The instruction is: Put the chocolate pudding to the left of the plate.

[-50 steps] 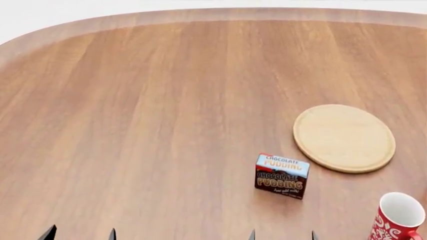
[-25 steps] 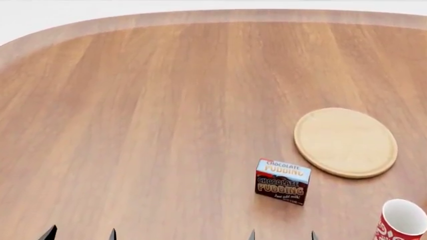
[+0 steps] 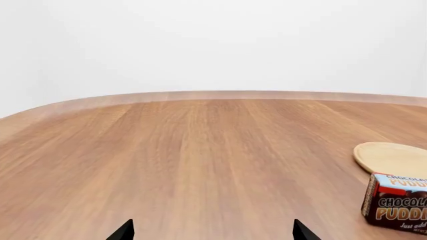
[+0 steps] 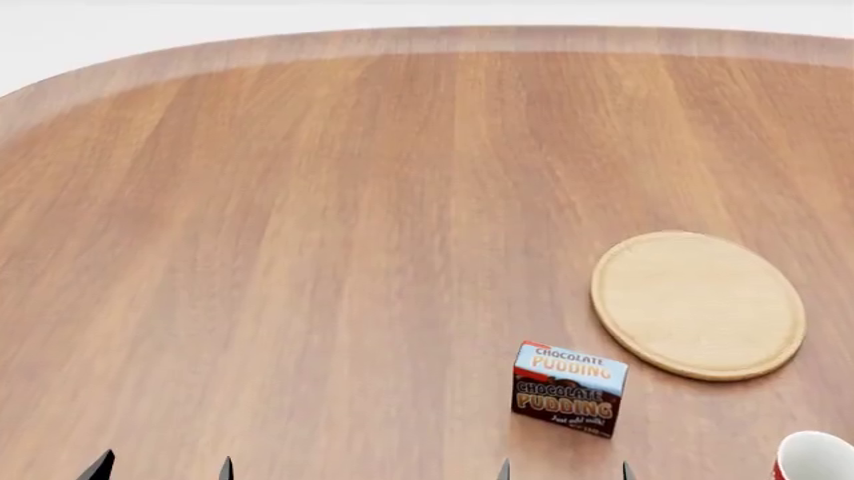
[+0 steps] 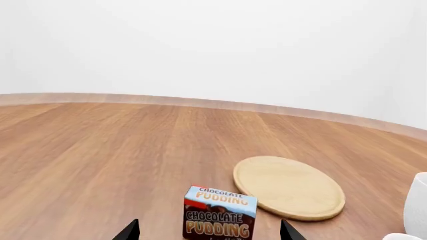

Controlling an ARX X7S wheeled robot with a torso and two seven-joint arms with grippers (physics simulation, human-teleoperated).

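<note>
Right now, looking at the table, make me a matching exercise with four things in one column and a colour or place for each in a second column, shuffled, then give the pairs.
Things:
1. chocolate pudding
2. plate
3. mug
4. table

Descriptions:
A. pale tan round disc lying flat
B. reddish-brown wood grain surface bearing everything
C. cut off at the head view's lower right corner, white inside
D. standing upright near the robot, dark brown front, light blue top

Pairs: 1-D, 2-A, 3-C, 4-B

Wooden table (image 4: pixel 294 250): chocolate pudding (image 4: pixel 569 389), plate (image 4: pixel 698 304), mug (image 4: pixel 814 458).
</note>
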